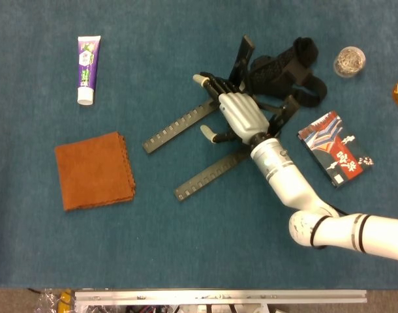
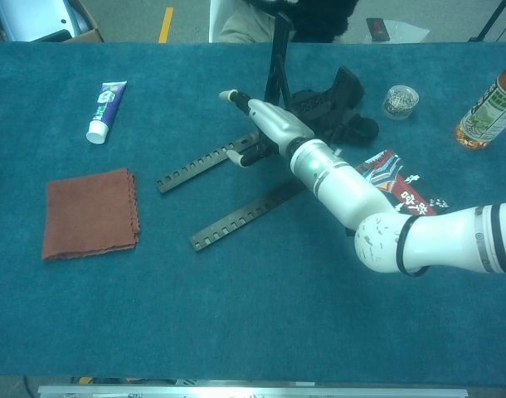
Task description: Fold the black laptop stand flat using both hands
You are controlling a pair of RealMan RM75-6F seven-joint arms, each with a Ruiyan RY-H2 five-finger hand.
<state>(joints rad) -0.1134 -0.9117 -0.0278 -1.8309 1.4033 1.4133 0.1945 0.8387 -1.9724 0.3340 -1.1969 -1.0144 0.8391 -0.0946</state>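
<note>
In the middle of the blue table [image 1: 186, 261], the black laptop stand [image 1: 186, 122] is lying with its two notched rails stretching toward the left front and its upright arms rising at the far end. The right hand [image 1: 241, 116] is sitting directly over the stand's hinged part, between the rails and the uprights, its fingers [image 1: 212, 83] stretching out flat and apart and holding nothing; whether it is touching the frame cannot be told. An orange cloth [image 1: 94, 169] is lying well to the left, a toothpaste tube [image 1: 88, 69] beyond it, and a patterned box [image 1: 335, 147] just right of the forearm.
</note>
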